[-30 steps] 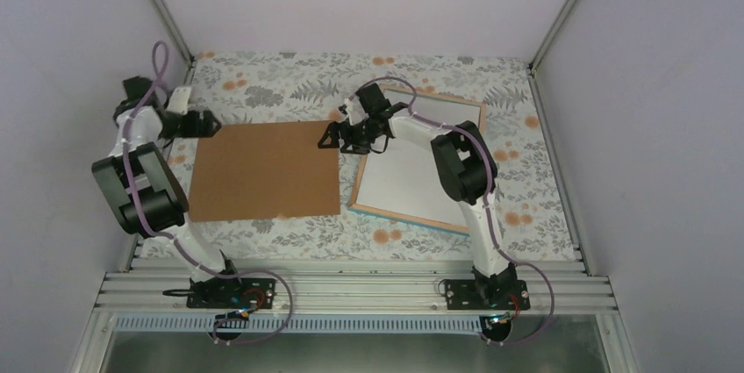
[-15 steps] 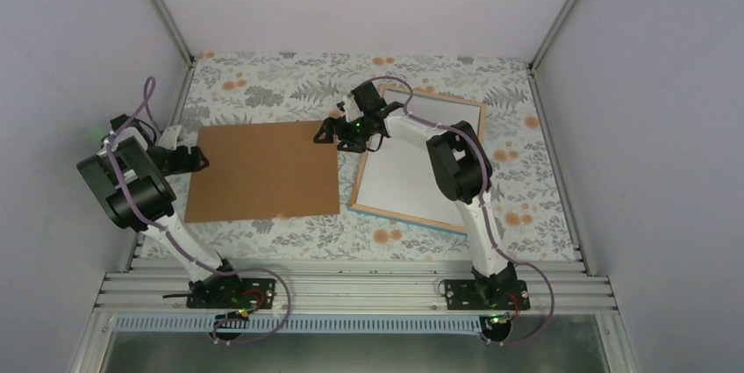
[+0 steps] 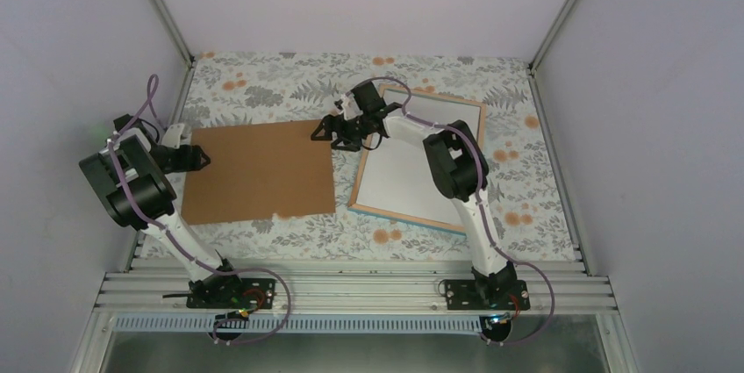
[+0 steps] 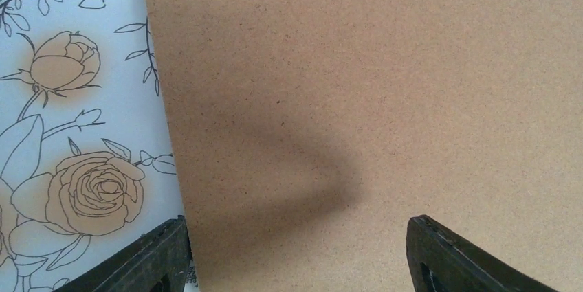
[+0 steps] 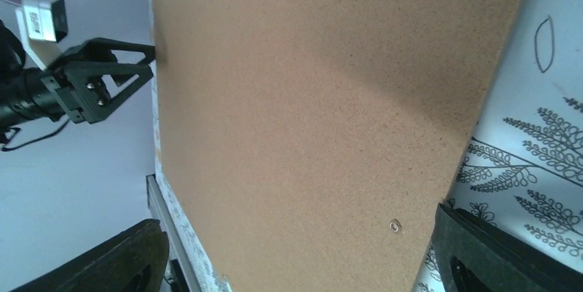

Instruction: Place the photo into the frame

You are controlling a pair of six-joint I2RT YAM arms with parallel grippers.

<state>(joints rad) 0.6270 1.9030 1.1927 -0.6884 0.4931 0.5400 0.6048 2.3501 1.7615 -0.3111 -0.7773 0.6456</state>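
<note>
The frame (image 3: 405,218) lies face down, right of the backing board (image 3: 263,171). The photo (image 3: 399,175) is probably the white sheet inside it. It looks thin, light and easily creased, so an edge pinch suits it. The left gripper (image 3: 202,160) and right gripper (image 3: 318,132) both gape, holding nothing.

Likely lab, walled booth (image 3: 351,4) (aluminium rails (image 3: 351,290))

A brown backing board (image 3: 261,171) lies flat on the floral tablecloth (image 3: 263,83).
</note>
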